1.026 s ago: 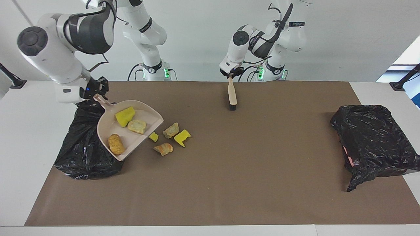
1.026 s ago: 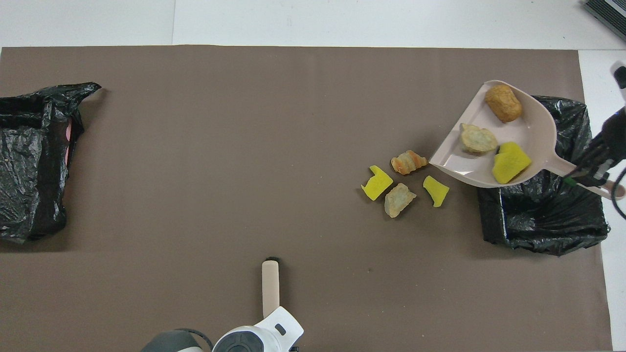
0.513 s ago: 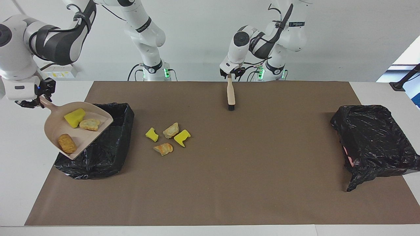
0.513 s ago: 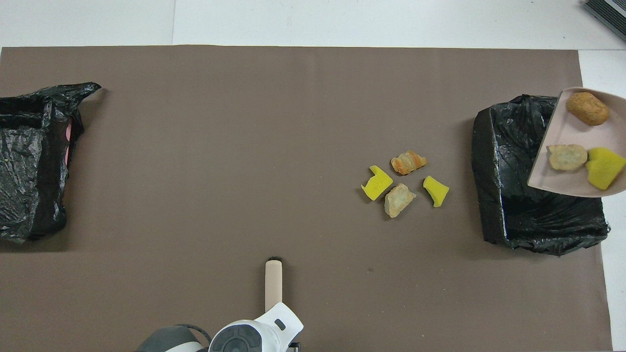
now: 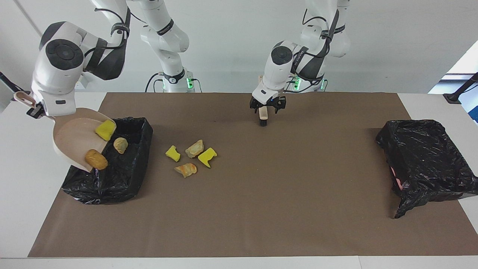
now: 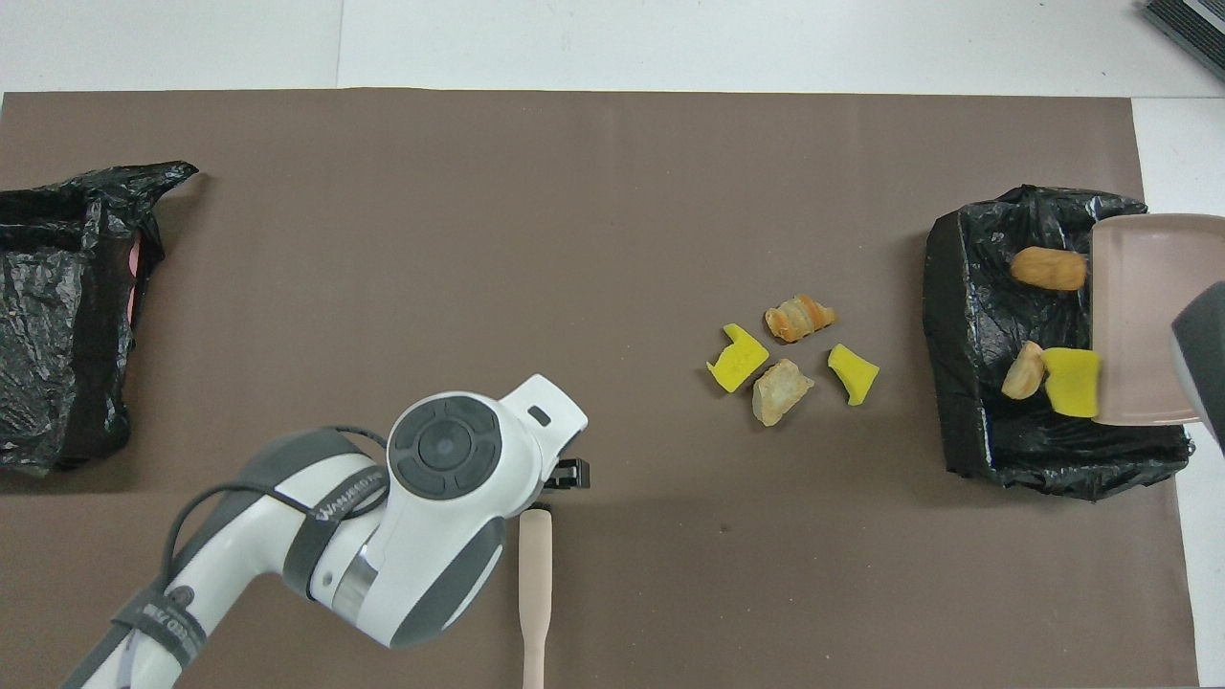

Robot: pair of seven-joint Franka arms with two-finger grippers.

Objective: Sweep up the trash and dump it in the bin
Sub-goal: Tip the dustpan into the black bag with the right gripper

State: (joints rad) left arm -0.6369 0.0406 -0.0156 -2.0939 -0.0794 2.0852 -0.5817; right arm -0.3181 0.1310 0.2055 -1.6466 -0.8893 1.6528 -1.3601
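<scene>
My right gripper (image 5: 35,108) is shut on the handle of the beige dustpan (image 5: 74,134), tipped steeply over the black-lined bin (image 5: 127,175) at the right arm's end. Three scraps leave its lip over the bin: a yellow chunk (image 5: 105,129), a tan lump (image 5: 120,145) and an orange-brown lump (image 5: 96,159). Several more scraps lie on the brown mat beside the bin, among them a yellow one (image 5: 207,157) and an orange one (image 5: 186,169). The brush (image 6: 534,574) lies flat on the mat. My left gripper (image 5: 266,107) is open just over its bristle end.
A second black-lined bin (image 5: 425,160) stands at the left arm's end of the mat. In the overhead view the left arm's wrist (image 6: 450,498) covers the mat beside the brush, and the dustpan (image 6: 1139,316) covers part of the bin (image 6: 967,316).
The right arm carried the dustpan over the bin and tipped it, so three scraps slide off its lip. The left gripper laid the brush flat, let go and sits over its bristle end.
</scene>
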